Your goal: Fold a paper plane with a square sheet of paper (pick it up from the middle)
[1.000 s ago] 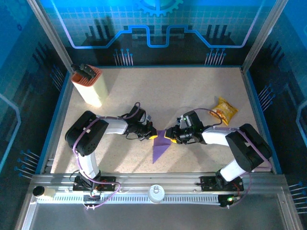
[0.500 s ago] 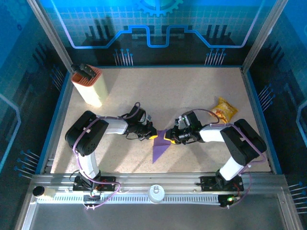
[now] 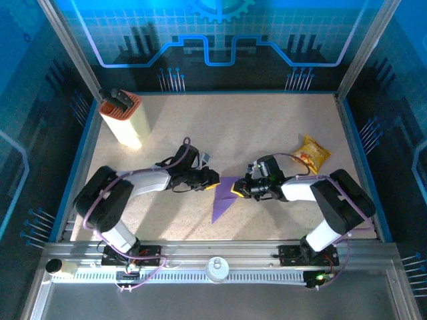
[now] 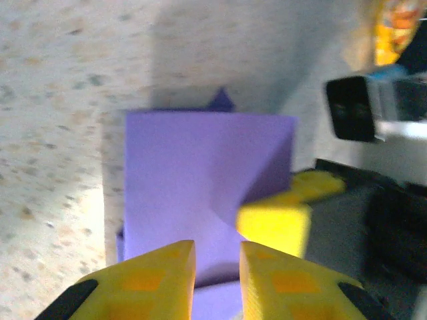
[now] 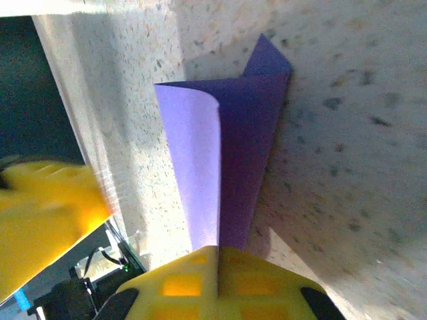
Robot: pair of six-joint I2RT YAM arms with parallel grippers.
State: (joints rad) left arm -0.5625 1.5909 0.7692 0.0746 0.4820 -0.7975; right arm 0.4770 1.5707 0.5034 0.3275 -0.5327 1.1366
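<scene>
**Ann:** Cream and orange at far left: the tall box [image 3: 123, 120] stands out of play on the desk [image 3: 267, 127]. Moving right, the left pincer [image 3: 213, 179] lies low at mid-desk with its jaws parted by a narrow gap.

**Ben:** Anything in them?

**Ann:** Not that I can make out. Its own camera shows purple just past the tips, with nothing nipped between them.

**Ben:** And the purple itself?

**Ann:** That's the sheet of paper [image 3: 222, 200], between the two pincers. It's no longer square: the wide end sits far and it narrows to a point on the near side. Most of it rests on the desk, and one flap stands up along a crease.

**Ben:** Who's got that flap?

**Ann:** The right pincer [image 3: 234, 192] has it. Its jaws are fully closed, and the raised fold runs straight into the seam between the fingers.

**Ben:** So how far along are we?

**Ann:** I'd say past halfway. The nose folds look done and it already has a dart outline. What's left, as I judge it, is laying that flap over, pressing the creases and forming the wings.

**Ben:** And far right?

**Ann:** The yellow snack packet [image 3: 313, 153], well clear of the work.
</scene>
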